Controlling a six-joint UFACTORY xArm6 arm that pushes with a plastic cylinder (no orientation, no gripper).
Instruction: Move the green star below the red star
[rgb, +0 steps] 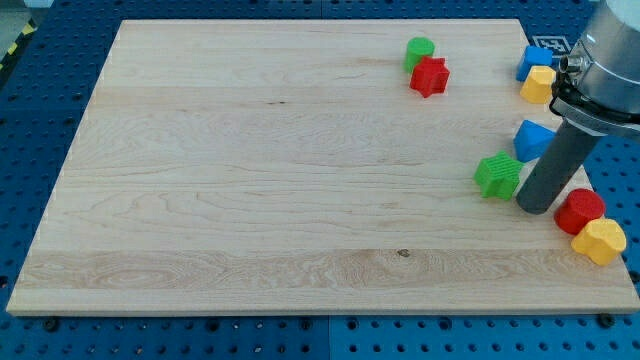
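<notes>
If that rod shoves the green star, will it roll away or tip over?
Probably neither. The green star sits low and flat on the wooden board, so it should slide. Its points may make it turn if my tip, just to its right, pushes off-centre.

Green star (497, 175), red star (429, 76), pale wooden board (250, 180)
</notes>
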